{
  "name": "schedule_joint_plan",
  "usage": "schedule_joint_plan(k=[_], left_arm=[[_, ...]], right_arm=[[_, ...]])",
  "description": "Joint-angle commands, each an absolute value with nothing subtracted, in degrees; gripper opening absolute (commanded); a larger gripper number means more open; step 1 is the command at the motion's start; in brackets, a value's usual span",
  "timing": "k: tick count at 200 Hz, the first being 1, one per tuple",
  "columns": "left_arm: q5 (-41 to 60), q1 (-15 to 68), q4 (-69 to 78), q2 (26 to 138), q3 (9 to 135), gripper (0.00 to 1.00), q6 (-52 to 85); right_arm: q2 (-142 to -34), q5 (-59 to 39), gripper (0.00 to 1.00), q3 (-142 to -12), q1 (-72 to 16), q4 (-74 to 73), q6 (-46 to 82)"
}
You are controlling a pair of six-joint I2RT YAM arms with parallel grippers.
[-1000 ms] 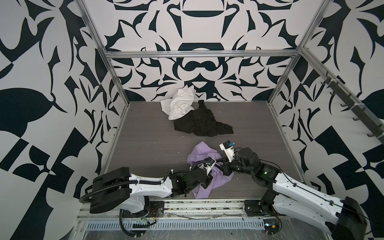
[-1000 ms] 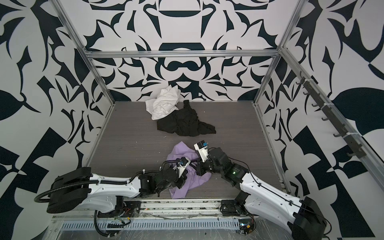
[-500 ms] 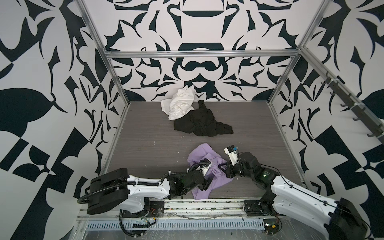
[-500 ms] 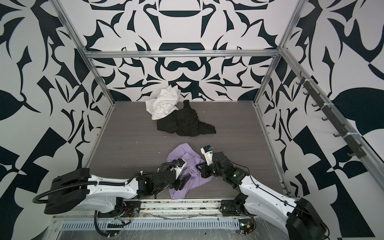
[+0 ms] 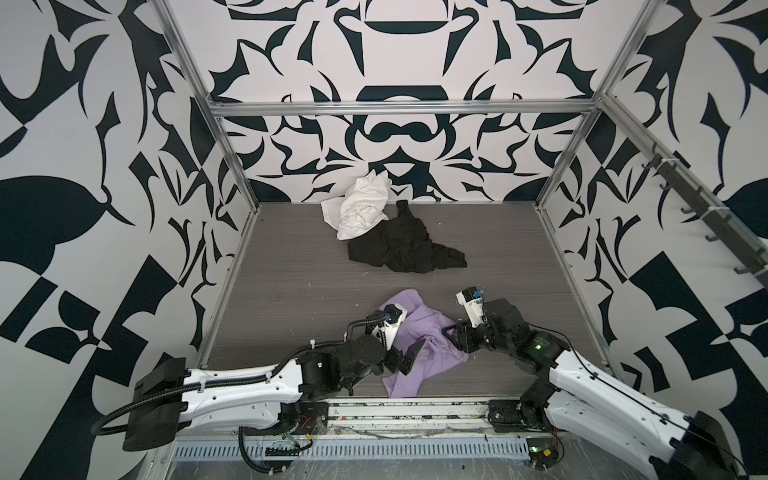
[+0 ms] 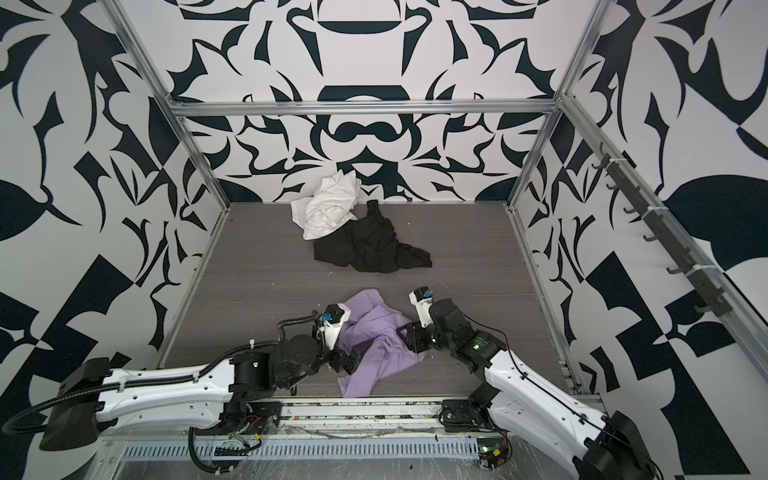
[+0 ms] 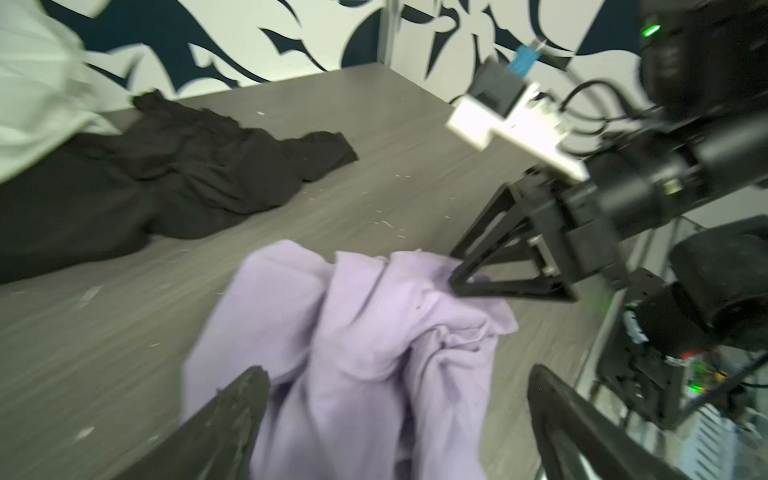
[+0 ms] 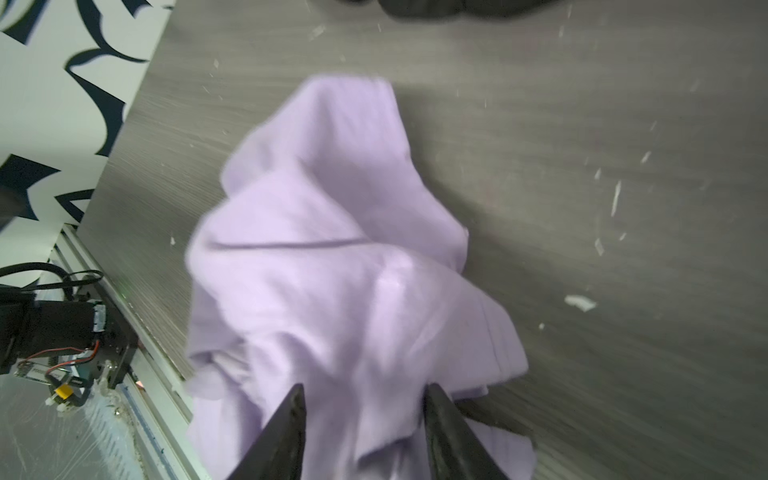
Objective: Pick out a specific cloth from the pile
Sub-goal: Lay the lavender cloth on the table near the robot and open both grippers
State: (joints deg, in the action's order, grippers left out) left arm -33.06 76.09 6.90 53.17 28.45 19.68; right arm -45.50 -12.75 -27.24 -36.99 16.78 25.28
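The crumpled lavender fabric cloth (image 5: pixel 432 330) lies on the grey worktop (image 5: pixel 299 266), its folds between the widely spread left jaws and between the parted right jaws, neither pair pinching it.

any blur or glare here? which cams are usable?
Left wrist view: motion-smeared, with the lavender cloth and white cloth soft-edged. Right wrist view: also blurred, and the specks on the floor are streaked. Both top views: sharp, evenly lit, no glare, though the black cloth shows little fold detail.
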Motion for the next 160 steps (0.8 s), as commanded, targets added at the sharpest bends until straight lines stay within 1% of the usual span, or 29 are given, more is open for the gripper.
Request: schedule_joint_plan(k=[1, 15, 24, 32, 40, 48, 57, 60, 62, 65, 76, 80, 87, 93, 105, 116, 122, 131, 143, 147, 160], left_arm=[[-46.68, 73.27, -9.54, 48.52, 31.93, 1.00, 22.50], [-46.65, 66.67, -18.34, 45.96, 32.72, 1.00, 26.88], [-45.85, 61.37, -19.99, 44.56, 32.28, 0.99, 26.95], [-41.92, 55.96, -19.08, 43.52, 31.45, 0.99, 23.64], [-36.98, 48.88, -16.05, 43.16, 29.96, 0.99, 19.06], [-32.45, 41.68, -12.31, 43.07, 28.23, 0.99, 17.88], [-23.67, 33.51, -6.07, 43.66, 25.70, 0.99, 11.58], [-22.51, 31.37, -5.01, 44.25, 25.40, 1.00, 11.23], [-22.04, 30.03, -4.81, 44.79, 25.42, 1.00, 11.53], [-21.61, 28.20, -4.71, 45.68, 25.52, 1.00, 12.30], [-17.86, 22.52, -2.29, 50.54, 26.09, 0.99, 10.23], [-17.73, 21.12, -0.93, 52.69, 26.47, 0.99, 8.89], [-17.34, 18.64, -2.69, 56.15, 28.96, 0.99, 7.95], [-16.72, 17.24, 0.24, 58.90, 29.41, 0.99, 4.76], [-18.17, 15.35, 7.27, 64.44, 29.02, 0.99, 0.27], [-14.43, 12.53, 12.37, 69.13, 29.32, 0.99, -0.62], [-14.16, 11.67, 16.81, 71.18, 28.64, 0.99, -0.87], [-13.66, 10.87, 25.04, 74.95, 26.11, 0.99, -1.17], [-14.20, 10.30, 38.68, 78.36, 22.16, 0.99, -2.57], [-14.55, 10.20, 40.12, 78.71, 21.74, 0.99, -2.73], [-10.86, 8.99, 41.24, 79.02, 21.70, 0.99, -2.65]], right_arm=[[-43.07, -6.03, 0.57, -35.12, -36.61, 24.59, 19.09], [-42.12, 1.29, 0.61, -36.56, -36.20, 24.16, 16.49], [-41.39, 4.42, 0.64, -35.22, -35.59, 19.98, 14.80], [-40.95, 8.87, 0.65, -32.35, -35.51, 14.36, 12.48], [-40.94, 17.68, 0.66, -28.33, -35.49, 7.37, 10.84], [-41.68, 25.73, 0.71, -23.19, -35.40, -2.58, 7.65], [-43.59, 29.58, 0.73, -16.39, -35.21, -17.39, -1.65], [-44.63, 30.79, 0.77, -14.33, -35.05, -22.68, -5.08], [-45.43, 33.25, 0.80, -13.62, -35.02, -24.00, -6.52], [-46.46, 34.63, 0.81, -13.16, -34.82, -26.38, -7.06], [-52.21, 34.89, 0.83, -13.46, -32.33, -30.75, -12.87], [-54.74, 35.08, 0.84, -14.31, -31.11, -31.46, -13.59], [-58.89, 35.79, 0.86, -15.60, -29.51, -32.59, -14.27], [-62.35, 36.59, 0.87, -15.92, -28.35, -35.12, -14.50], [-68.31, 34.98, 0.88, -13.68, -25.98, -45.91, -15.19], [-73.63, 30.94, 0.88, -10.15, -22.82, -59.00, -15.29], [-76.37, 30.04, 0.88, -9.34, -20.59, -63.74, -13.28], [-79.11, 26.99, 0.87, -8.97, -17.33, -67.17, -9.60], [-80.88, 23.57, 0.87, -8.84, -15.32, -68.68, -6.99], [-81.54, 23.18, 0.87, -9.19, -14.85, -68.69, -6.36], [-85.24, 23.07, 0.87, -10.91, -13.21, -68.34, -4.82]])
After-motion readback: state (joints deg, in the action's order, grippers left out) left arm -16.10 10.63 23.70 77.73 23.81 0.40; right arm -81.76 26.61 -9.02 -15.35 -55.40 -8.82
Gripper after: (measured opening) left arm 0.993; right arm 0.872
